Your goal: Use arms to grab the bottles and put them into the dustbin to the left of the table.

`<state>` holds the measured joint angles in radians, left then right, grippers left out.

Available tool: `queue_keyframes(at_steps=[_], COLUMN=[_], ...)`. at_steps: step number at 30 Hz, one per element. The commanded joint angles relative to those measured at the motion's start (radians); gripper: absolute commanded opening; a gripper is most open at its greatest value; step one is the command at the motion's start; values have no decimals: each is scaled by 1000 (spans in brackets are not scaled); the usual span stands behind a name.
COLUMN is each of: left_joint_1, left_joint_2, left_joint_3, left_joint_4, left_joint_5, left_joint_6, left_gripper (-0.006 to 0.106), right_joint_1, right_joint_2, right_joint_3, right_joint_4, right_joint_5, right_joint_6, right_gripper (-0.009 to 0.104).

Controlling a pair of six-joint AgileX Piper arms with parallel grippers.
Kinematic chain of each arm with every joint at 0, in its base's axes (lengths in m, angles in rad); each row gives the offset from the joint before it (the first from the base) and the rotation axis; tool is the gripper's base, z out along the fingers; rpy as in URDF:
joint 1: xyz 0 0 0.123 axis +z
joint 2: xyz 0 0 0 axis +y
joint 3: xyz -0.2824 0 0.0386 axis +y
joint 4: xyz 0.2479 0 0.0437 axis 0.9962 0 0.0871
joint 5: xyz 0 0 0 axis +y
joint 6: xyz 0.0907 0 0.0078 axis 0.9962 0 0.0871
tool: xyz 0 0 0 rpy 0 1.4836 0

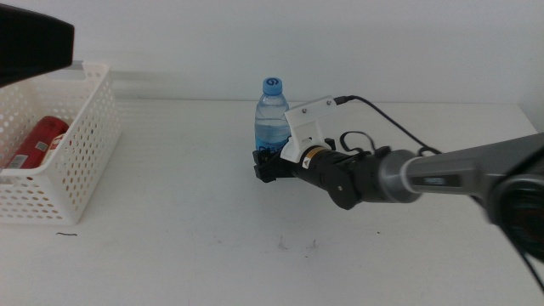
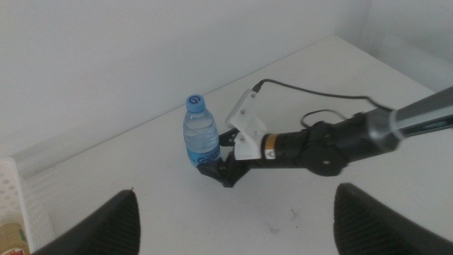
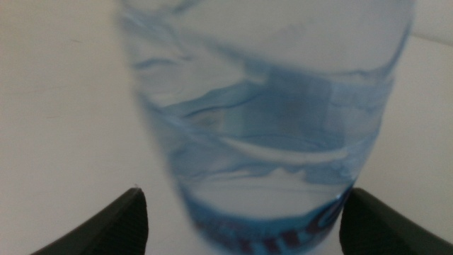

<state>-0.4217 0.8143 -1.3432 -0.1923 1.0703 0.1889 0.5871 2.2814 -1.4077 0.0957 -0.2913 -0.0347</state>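
Note:
The clear water bottle (image 1: 270, 106) with blue cap and blue label stands upright in the middle of the table (image 1: 170, 246). My right gripper (image 1: 265, 163) reaches in from the right and is low at the bottle's base. In the right wrist view the bottle (image 3: 269, 106) fills the space between the open jaws of the right gripper (image 3: 241, 195). My left gripper (image 2: 233, 195) is open and empty, held high, and looks down on the bottle (image 2: 200, 131) and the right gripper (image 2: 216, 168). The left arm (image 1: 34, 47) shows as a dark shape over the dustbin (image 1: 85, 170).
The white lattice dustbin sits at the table's left edge with a red can (image 1: 38, 140) lying inside. A yellowish bottle (image 2: 14, 237) shows at the corner of the left wrist view. The right arm's black cable (image 1: 382, 119) loops above its wrist. A white wall stands behind the table.

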Motion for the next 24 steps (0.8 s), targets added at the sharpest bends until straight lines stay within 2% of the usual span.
queue_keyframes(at_steps=[1, 4, 7, 10, 13, 19, 24], left_joint_1=[-6, -6, -6, -6, -6, -6, -6], left_joint_2=[-3, -3, -3, -3, -3, -3, -3], left_joint_3=[3, 3, 3, 3, 3, 3, 3], left_joint_4=[1, 1, 1, 1, 1, 1, 1], left_joint_5=[-15, -15, -15, -15, -15, -15, -15], left_joint_6=[-4, -4, -4, -4, -4, -4, -4], left_gripper=[94, 94, 94, 94, 94, 94, 94], right_joint_1=[24, 47, 68, 83, 83, 83, 83], right_joint_2=[-102, -283, -490, -688, -877, -1098, -1136], right_joint_3=[69, 206, 314, 335, 313, 306, 306], right_joint_4=[-7, -7, -7, -18, -36, -118, -118], right_joint_5=[11, 104, 305, 537, 697, 753, 762], right_joint_6=[-5, 43, 96, 93, 79, 83, 90], right_gripper=[93, 93, 93, 93, 93, 93, 93])
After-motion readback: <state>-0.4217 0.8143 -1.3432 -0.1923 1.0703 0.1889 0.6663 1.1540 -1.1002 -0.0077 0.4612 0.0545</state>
